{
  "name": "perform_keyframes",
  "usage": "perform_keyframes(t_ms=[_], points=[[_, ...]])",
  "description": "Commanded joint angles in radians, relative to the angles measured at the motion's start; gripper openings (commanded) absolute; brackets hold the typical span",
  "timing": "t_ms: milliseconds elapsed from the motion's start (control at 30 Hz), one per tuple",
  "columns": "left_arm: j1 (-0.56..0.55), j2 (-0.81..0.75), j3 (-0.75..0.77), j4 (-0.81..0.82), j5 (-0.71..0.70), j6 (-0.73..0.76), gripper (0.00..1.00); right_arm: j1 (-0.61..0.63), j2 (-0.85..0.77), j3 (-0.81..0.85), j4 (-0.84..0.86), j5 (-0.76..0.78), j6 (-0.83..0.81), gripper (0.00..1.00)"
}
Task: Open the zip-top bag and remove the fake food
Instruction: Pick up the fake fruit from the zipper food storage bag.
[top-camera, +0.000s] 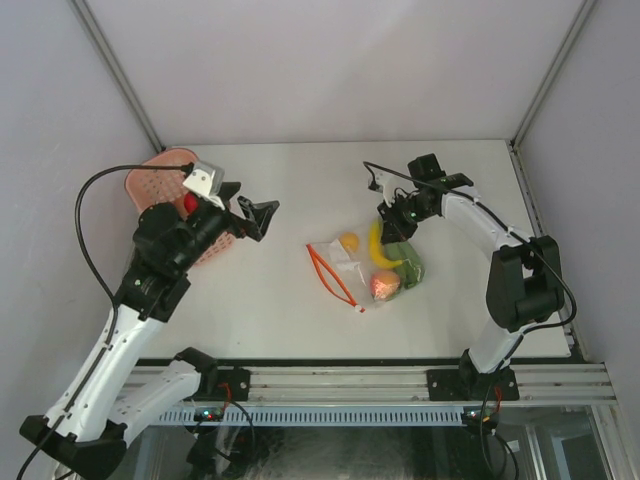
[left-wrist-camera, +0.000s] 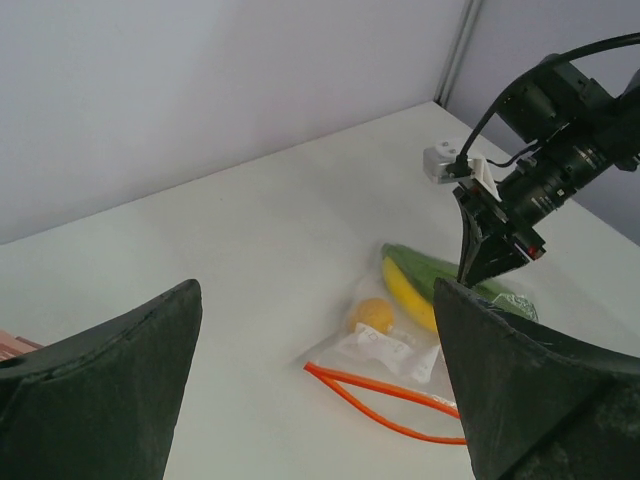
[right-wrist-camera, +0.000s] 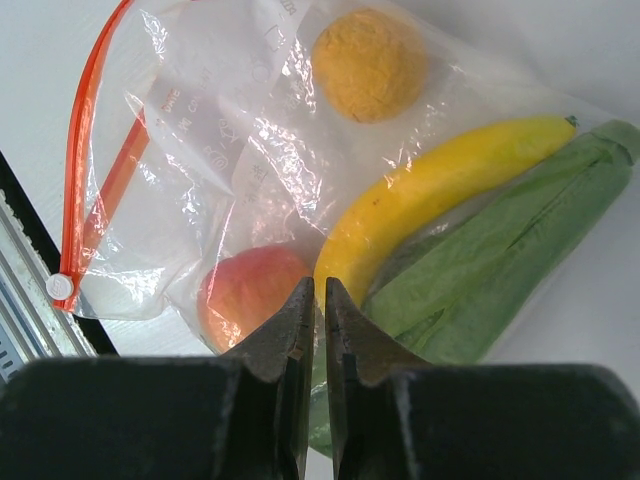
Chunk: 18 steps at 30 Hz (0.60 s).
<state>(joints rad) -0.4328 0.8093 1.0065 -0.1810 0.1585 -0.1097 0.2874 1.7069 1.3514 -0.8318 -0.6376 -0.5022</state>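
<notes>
Top external: bag mouth turned to the idle left arm, right jaws at the sealed end

Flat on the table, a little right of middle: the zip-top bag, fake food inside. Closed almost to touching, the right jaws, over the banana and green leafy piece toward the bag's sealed end; possibly nipping a fold of film, though hard to tell from the right wrist view. Spread wide and holding nothing, the left jaws, up beside the pink basket, well apart from the bag. Nearer by far: the right arm.

Running diagonally, far-left to near-right: the red-orange zipper strip. Mouth therefore facing left, toward the left arm; sealed end facing the right arm. From the left wrist view, the strip's two halves parted in a narrow loop, so apparently unzipped already. Banana and green leafy piece lying lengthwise roughly along the strip, not across it; orange ball at the far side, red piece at the near side.

Likely way out for the food: leftward through the mouth, either by lifting the sealed end to tip things out or by reaching in from the left.
</notes>
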Motion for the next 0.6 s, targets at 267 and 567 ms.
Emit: perform_keyframes(t_ms=[267, 567], points=[[-0.009, -0.124, -0.198, 0.288, 0.007, 0.018, 1.0, -0.014, -0.075, 0.033, 0.006, -0.044, -0.017, 0.08], [-0.009, -0.031, -0.208, 0.337, 0.151, -0.055, 1.0, -0.017, -0.088, 0.032, 0.006, -0.052, -0.019, 0.08]])
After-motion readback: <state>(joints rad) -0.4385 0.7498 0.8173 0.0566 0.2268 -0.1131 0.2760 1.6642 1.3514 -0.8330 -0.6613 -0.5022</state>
